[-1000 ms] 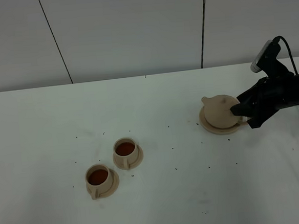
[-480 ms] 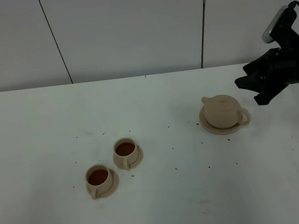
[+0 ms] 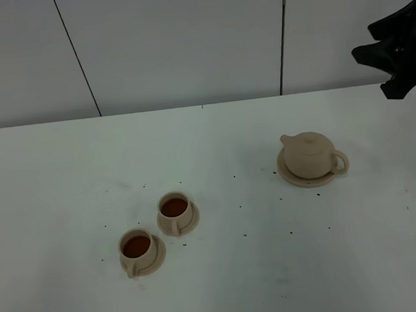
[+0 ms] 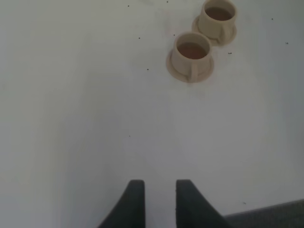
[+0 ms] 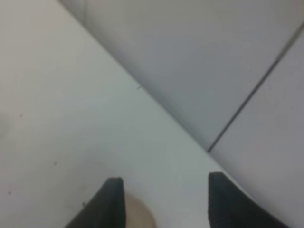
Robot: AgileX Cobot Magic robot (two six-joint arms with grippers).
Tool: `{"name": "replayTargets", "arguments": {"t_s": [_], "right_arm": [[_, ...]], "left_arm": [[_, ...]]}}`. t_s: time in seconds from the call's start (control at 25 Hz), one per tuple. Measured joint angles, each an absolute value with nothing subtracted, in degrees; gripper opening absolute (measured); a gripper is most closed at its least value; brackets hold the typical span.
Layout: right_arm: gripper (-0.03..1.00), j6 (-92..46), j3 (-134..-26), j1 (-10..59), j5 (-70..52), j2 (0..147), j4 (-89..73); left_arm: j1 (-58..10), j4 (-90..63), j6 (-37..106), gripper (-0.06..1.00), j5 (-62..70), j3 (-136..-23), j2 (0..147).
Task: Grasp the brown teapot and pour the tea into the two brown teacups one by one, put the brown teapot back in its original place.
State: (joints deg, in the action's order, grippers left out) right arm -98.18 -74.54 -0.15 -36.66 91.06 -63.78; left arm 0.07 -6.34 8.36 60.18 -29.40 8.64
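brown teapot [image 3: 309, 154] rests on its saucer [image 3: 295, 177] (both teacups [image 3: 175, 212] full).

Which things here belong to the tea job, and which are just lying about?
Job things:
- brown teapot
- its large saucer
- two brown teacups, both holding tea

Lying about:
- dark specks on the white table

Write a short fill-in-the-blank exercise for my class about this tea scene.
1. The teapot sits on its ____.
2. The number of teacups holding dark tea is ____.
3. The right gripper holds ____.
4. The teapot's handle points toward the ____ of the high view.

Missing words: saucer; two; nothing; right
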Motion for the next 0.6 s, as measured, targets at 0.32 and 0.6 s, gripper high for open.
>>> {"name": "replayTargets", "arguments": {"t_s": [0.32, 0.6], "right_arm": [[0.40, -81.3, -74.5, -0.1, -31.7, 81.8, -57.1], [0.39, -70.8, -74.5, -0.1, -31.3, 75.9, -50.0]], "left_arm": [[0.1, -6.3, 8.4, 0.23, 60.2, -29.4, 8.6], [0.1, -6.3, 8.4, 0.23, 60.2, -29.4, 8.6]]}}
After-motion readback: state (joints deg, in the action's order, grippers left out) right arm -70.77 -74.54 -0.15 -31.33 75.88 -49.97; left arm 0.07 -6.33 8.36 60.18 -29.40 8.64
